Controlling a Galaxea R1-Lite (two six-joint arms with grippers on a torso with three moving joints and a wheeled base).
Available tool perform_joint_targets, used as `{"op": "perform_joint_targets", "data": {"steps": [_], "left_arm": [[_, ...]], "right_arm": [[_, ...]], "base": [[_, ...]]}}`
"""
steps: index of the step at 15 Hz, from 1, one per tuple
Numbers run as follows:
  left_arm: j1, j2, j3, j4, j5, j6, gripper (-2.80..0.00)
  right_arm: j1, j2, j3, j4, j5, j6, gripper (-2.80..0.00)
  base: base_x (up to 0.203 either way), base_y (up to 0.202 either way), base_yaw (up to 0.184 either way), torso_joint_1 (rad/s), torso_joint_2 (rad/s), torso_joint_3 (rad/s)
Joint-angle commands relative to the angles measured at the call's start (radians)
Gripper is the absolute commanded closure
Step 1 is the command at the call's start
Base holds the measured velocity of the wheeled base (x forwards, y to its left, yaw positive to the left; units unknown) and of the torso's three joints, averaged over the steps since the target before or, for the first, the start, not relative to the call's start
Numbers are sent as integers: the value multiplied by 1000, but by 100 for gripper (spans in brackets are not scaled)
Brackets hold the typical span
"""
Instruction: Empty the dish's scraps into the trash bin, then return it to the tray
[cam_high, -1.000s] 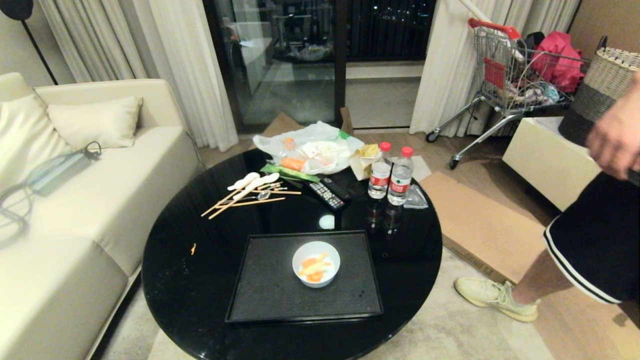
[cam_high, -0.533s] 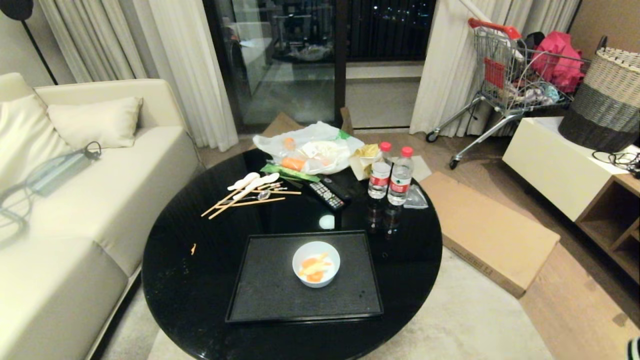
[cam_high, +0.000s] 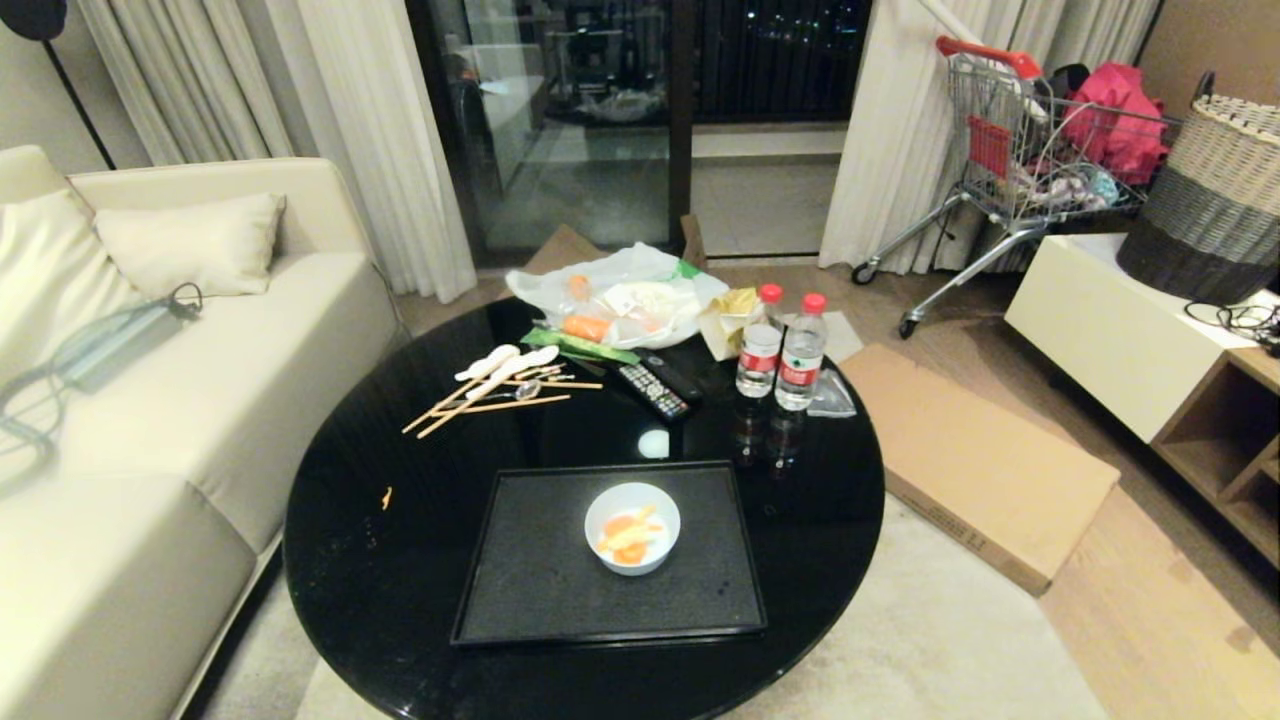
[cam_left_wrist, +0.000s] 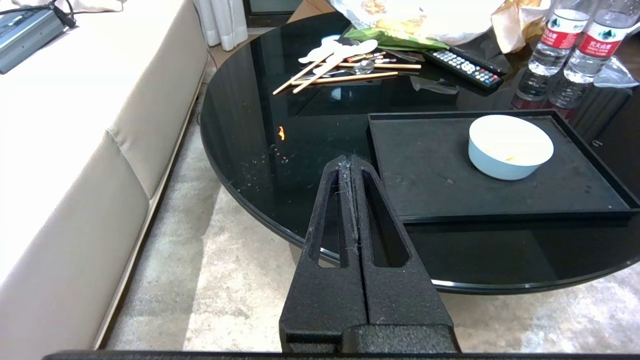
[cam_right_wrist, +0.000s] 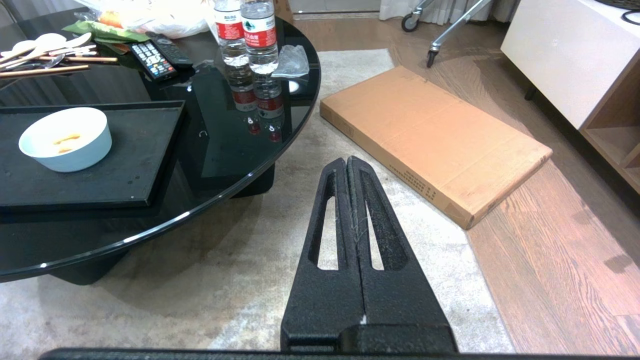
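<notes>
Both grippers are pressed fully closed and empty: the left gripper (cam_left_wrist: 350, 162) hangs off the counter's (cam_high: 400, 560) near edge by the sofa (cam_high: 150, 450), the right gripper (cam_right_wrist: 347, 162) over the rug (cam_right_wrist: 250, 300). On the glossy black round counter, the dish (cam_high: 632, 527) with the scraps (cam_high: 630, 538) sits in the tray (cam_high: 540, 590). Two red-labelled water bottles (cam_high: 780, 350) stand behind; their writing is unreadable.

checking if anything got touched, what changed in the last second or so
A person who stood at the right edge of the head view has walked out of sight. Nothing else changed: the bowl with scraps sits on the tray, and both grippers, left and right, hang shut beside the table.
</notes>
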Motion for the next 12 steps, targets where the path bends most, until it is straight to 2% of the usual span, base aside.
{"op": "perform_joint_targets", "data": {"steps": [1,12], "left_arm": [[0,0,0,0,0,0,0],[0,0,0,0,0,0,0]], "right_arm": [[0,1,0,0,0,0,0],[0,1,-1,0,0,0,0]], "base": [[0,0,0,0,0,0],[0,0,0,0,0,0]]}}
